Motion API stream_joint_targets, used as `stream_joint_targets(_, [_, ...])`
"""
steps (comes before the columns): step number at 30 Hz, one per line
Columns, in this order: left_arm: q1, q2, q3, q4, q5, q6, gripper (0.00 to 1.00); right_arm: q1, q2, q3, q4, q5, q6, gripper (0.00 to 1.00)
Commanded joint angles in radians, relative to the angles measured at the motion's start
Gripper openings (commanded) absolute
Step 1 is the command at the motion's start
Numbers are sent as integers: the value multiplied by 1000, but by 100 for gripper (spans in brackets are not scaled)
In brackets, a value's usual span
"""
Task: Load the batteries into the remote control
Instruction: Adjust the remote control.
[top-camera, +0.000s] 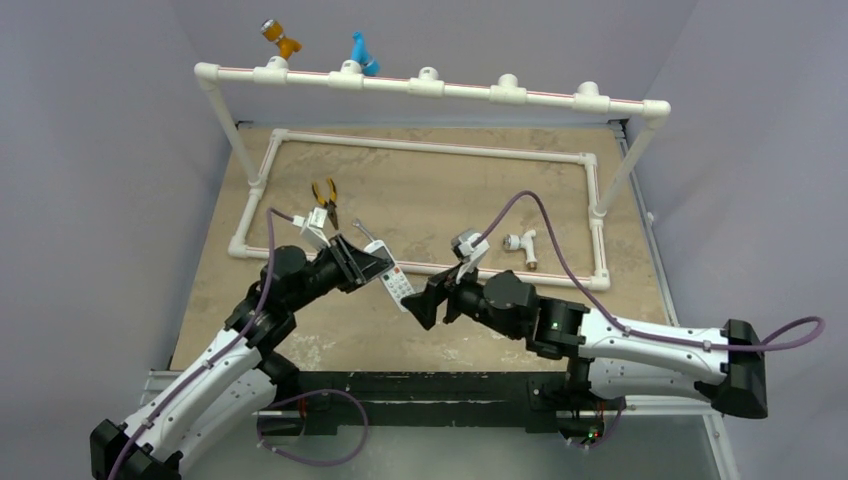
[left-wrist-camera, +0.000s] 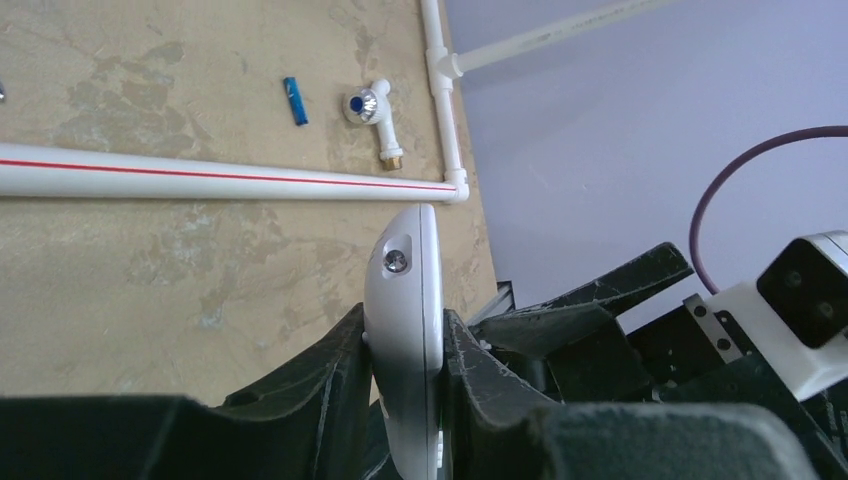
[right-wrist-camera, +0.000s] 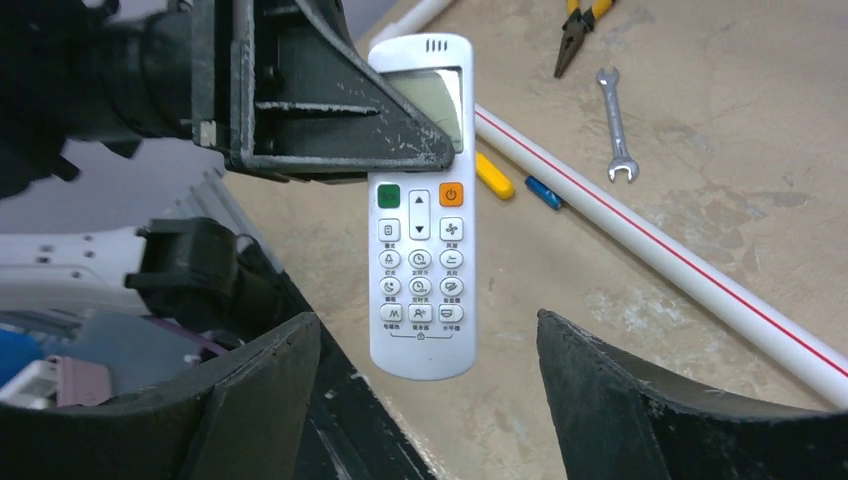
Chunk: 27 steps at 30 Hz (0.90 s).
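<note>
My left gripper (top-camera: 378, 268) is shut on the white remote control (top-camera: 396, 284) near its display end and holds it above the table. In the left wrist view the remote (left-wrist-camera: 405, 290) stands edge-on between the fingers (left-wrist-camera: 320, 370). In the right wrist view the remote (right-wrist-camera: 420, 200) faces the camera with its buttons. My right gripper (top-camera: 422, 308) is open, its fingertips (right-wrist-camera: 290, 350) either side of the remote's lower end, apart from it. One blue battery (left-wrist-camera: 294, 101) lies on the table inside the pipe frame. A second small blue cylinder (right-wrist-camera: 544, 192) lies beside a yellow handle (right-wrist-camera: 493, 175).
A white PVC frame (top-camera: 420, 146) lies on the table and a raised PVC rail (top-camera: 430, 86) spans the back, with orange (top-camera: 280, 38) and light-blue (top-camera: 363, 55) fittings. A white pipe fitting (top-camera: 520, 243), pliers (top-camera: 325, 195) and a wrench (right-wrist-camera: 615, 125) lie inside the frame.
</note>
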<state>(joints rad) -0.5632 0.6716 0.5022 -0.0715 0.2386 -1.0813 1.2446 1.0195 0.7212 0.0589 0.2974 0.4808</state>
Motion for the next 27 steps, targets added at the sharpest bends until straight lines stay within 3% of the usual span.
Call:
stream_joint_targets(1, [2,-63,-28,193,54,-1,0,2,-139,-55,93,66,99,81])
stream_joint_targets(4, [2,-81,-73,333,91,-55,0,-4,-211,-87,109,72,170,85])
stream_joint_targets(13, [1,-9,-153,806,190,-230,0,-69,-331,-264,364,-34,348,91])
stream_joint_targets(17, [1,31,-153,895,215,-260,0,-154,-308,-310,464,-170,427,90])
stream_joint_targets(20, [1,47,-153,918,228,-263,0,-218,-267,-373,636,-274,507,86])
stream_joint_targets(27, [1,56,-167,904,226,-238,0,-238,-128,-389,902,-405,551,78])
